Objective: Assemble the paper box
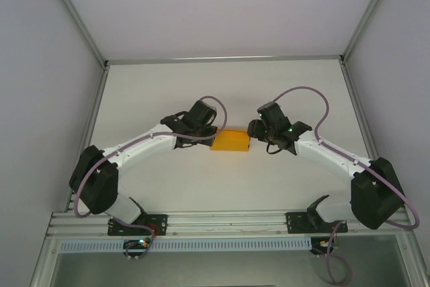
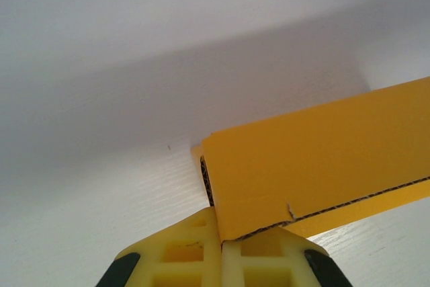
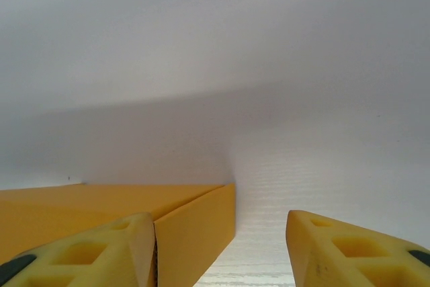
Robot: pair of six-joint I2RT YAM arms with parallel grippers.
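Box (image 1: 230,140) lying flat at mid-surface (image 1: 222,85), between the two arms. Left jaws clenched tight at one lower corner of the box; whether any card is nipped between them cannot be told. Right jaws released and standing apart, one finger (image 3: 101,247) just beside the box's end face. The thin corrugated card is probably light and springy, easily creased or torn at its folds, and apt to slide. It is best taken by a wall edge or flap, close to a fold.
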